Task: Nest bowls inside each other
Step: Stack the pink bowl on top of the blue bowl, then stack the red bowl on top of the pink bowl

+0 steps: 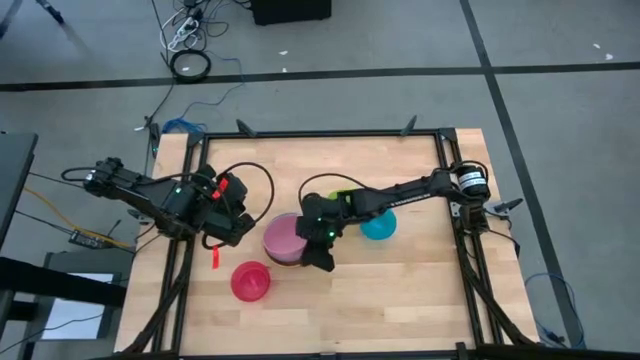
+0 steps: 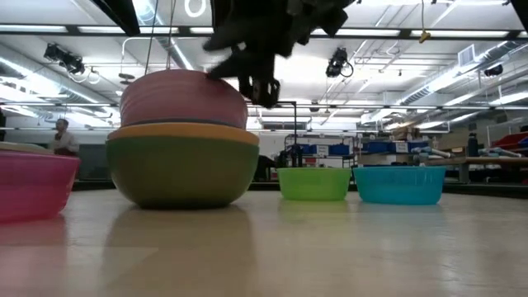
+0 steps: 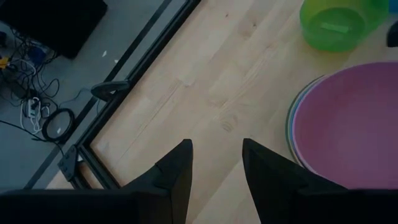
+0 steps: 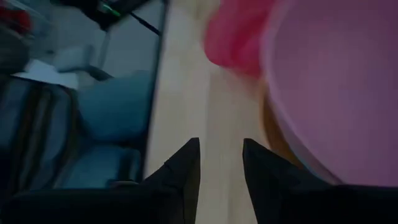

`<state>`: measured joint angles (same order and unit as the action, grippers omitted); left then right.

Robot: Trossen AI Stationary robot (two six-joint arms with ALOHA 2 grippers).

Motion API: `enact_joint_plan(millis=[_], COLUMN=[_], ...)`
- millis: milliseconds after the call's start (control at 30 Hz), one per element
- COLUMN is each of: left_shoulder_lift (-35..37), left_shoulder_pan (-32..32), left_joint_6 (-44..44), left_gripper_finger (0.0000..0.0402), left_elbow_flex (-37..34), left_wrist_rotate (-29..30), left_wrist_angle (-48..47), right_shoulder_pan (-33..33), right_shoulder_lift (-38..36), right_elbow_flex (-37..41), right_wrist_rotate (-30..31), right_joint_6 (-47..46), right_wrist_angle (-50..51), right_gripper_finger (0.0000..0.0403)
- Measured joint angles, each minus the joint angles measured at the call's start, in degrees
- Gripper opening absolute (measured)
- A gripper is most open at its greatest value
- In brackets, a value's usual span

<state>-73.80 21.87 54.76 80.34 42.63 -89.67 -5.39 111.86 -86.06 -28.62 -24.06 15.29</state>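
Stack: pink bowl uppermost, mid-table
Red bowl: near front-left corner
Left gripper: spread, empty, beside stack
Right gripper: fingers apart, empty, by the stack's other side

Bowl stack (nested) between arms.

looks like a big open lab or industrial workspace. the low view shows a high ceiling with exposed ducts, pipes and strip lights across the top of the frame, and workbenches at the right. a person stands at far left. from above, upper left, cables sprawl on grey floor around a black-framed wooden table.
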Motion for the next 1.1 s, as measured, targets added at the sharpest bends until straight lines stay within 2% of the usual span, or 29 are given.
enact_joint_plan(millis=[133,200,300,367,533,767,867,967,1033,1100], left_shoulder_lift=[0.0,0.0,0.0,0.0,0.0,0.0,0.0,0.0,0.0,0.0], left_shoulder_pan=[0.0,0.0,0.0,0.0,0.0,0.0,0.0,1.7,3.4,5.1], left_joint_6=[0.0,0.0,0.1,0.3,0.4,1.1,1.4,2.6,4.3,7.3], left_gripper_finger=[0.0149,0.0149,0.0149,0.0149,0.0149,0.0149,0.0149,0.0149,0.0149,0.0149], left_elbow_flex=[0.0,0.0,0.0,0.0,0.0,0.0,0.0,-1.1,-3.6,-7.0], left_wrist_rotate=[0.0,0.0,0.0,0.0,0.0,-0.1,-5.0,-11.3,-14.8,-19.3], left_wrist_angle=[0.0,0.0,0.0,0.0,0.0,0.0,-0.2,0.2,0.9,2.1], right_shoulder_pan=[-0.5,-0.9,-1.3,-1.3,-1.3,-1.2,-0.7,-0.6,-1.0,-2.2], right_shoulder_lift=[-1.1,-1.1,-0.6,-0.4,-0.4,-2.4,-6.1,-10.8,-14.2,-18.0], right_elbow_flex=[0.0,0.0,-0.1,1.1,4.9,4.6,4.5,4.5,4.5,4.5], right_wrist_rotate=[0.3,2.5,7.9,9.3,7.6,3.3,3.7,9.9,18.6,30.3], right_joint_6=[0.0,0.2,1.4,1.4,-2.2,-2.8,-1.8,1.1,3.1,4.2], right_wrist_angle=[-7.2,-9.5,-9.4,-7.2,-7.2,-11.9,-9.5,-1.6,5.4,12.3], right_gripper_finger=[0.0106,0.0105,0.0105,0.0105,0.0102,0.0100,0.0100,0.0100,0.0100,0.0100])
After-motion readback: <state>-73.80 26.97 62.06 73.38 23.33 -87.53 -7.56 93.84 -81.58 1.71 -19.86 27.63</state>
